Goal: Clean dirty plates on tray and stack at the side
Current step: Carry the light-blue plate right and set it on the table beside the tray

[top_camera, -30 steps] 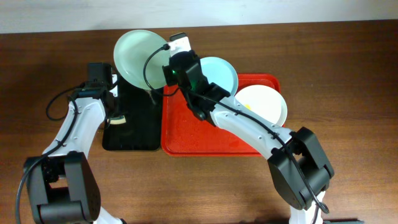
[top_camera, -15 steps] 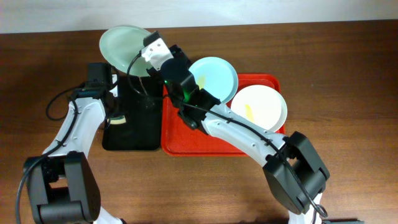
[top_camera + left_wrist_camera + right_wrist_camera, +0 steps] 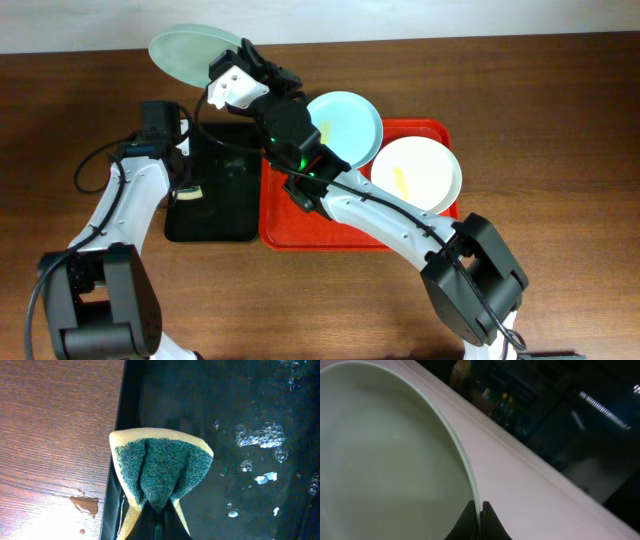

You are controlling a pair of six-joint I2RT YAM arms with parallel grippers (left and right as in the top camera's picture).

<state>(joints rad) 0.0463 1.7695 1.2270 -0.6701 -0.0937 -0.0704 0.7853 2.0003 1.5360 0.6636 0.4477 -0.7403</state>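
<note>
My right gripper (image 3: 224, 64) is shut on the rim of a pale mint plate (image 3: 190, 50), holding it in the air over the table's far edge, beyond the black tray. In the right wrist view the jaws (image 3: 479, 512) pinch that plate's thin edge (image 3: 390, 460). A light blue plate (image 3: 346, 124) rests on the back rim of the red tray (image 3: 320, 225). A white plate (image 3: 420, 172) with a yellow smear lies on the tray's right side. My left gripper (image 3: 159, 522) is shut on a yellow and green sponge (image 3: 160, 467), low over the black tray's left edge.
The narrow black tray (image 3: 215, 200) lies left of the red tray, with soap bubbles and droplets on its wet floor (image 3: 250, 440). A small puddle (image 3: 85, 505) sits on the wooden table (image 3: 55, 425) beside it. The right arm spans the red tray.
The right arm has carried the mint plate up and to the left, from over the black tray toward the table's far edge. The left arm and sponge have stayed still.
</note>
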